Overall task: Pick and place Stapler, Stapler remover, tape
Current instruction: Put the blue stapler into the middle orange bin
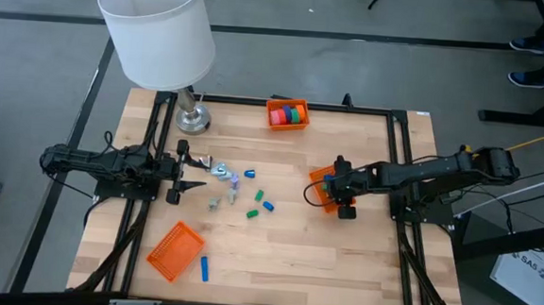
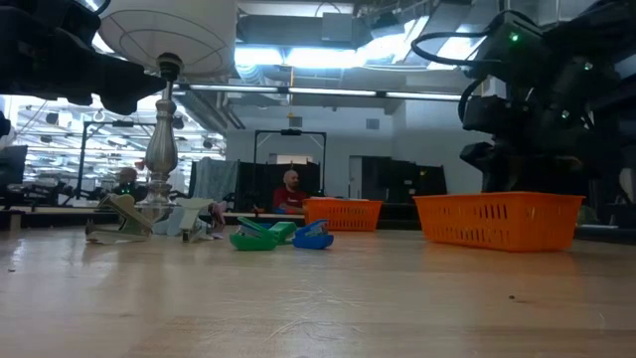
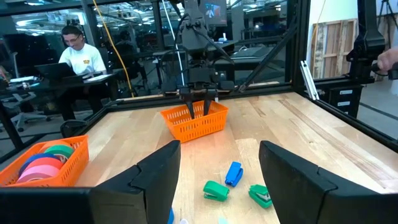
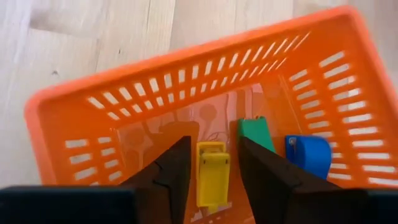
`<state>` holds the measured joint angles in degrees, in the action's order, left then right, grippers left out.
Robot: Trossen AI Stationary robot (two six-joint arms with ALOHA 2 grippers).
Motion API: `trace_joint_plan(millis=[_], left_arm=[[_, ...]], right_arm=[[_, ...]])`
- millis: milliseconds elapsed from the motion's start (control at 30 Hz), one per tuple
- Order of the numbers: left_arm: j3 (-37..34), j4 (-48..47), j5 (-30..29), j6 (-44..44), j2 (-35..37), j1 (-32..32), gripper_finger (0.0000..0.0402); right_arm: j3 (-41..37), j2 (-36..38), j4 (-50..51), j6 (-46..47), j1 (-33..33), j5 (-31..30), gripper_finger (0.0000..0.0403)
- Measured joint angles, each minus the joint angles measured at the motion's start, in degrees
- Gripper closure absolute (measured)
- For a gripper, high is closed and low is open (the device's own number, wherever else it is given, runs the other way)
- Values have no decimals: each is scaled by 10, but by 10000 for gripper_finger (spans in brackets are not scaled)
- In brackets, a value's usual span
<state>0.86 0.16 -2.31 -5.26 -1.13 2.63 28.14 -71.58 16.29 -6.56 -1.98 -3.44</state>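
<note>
Robot body: 2 dark, slender jointed arms, left arm and right arm, black cables looped along links, a green indicator light on the housing, blunt black wedge-shaped fingers.

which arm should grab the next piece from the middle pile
Right, probably. The left gripper hangs open right beside the pile, and its wrist view looks straight at the pieces, but that arm is holding still. The right gripper is over the orange basket, with a yellow piece below its open, empty fingers.
</note>
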Motion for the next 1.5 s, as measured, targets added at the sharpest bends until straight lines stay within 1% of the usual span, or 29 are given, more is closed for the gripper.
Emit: trace_joint_plan(millis=[133,300,400,700,933,1133,1367,1500], left_arm=[[0,0,0,0,0,0,186],[0,0,0,0,0,0,186],[0,0,0,0,0,0,185],[0,0,0,0,0,0,185],[0,0,0,0,0,0,187],[0,0,0,0,0,0,185],[0,0,0,0,0,0,186],[0,0,0,0,0,0,185]], right_arm=[[29,16,4,1,0,0,263],[97,18,64,1,0,0,263],[141,5,88,1,-5,0,263],[254,-106,86,1,-16,0,263],[308,-198,51,-18,-22,0,262],[351,-269,40,-11,-28,4,262],[402,-326,42,99,-36,4,262],[418,-338,40,154,-55,5,262]])
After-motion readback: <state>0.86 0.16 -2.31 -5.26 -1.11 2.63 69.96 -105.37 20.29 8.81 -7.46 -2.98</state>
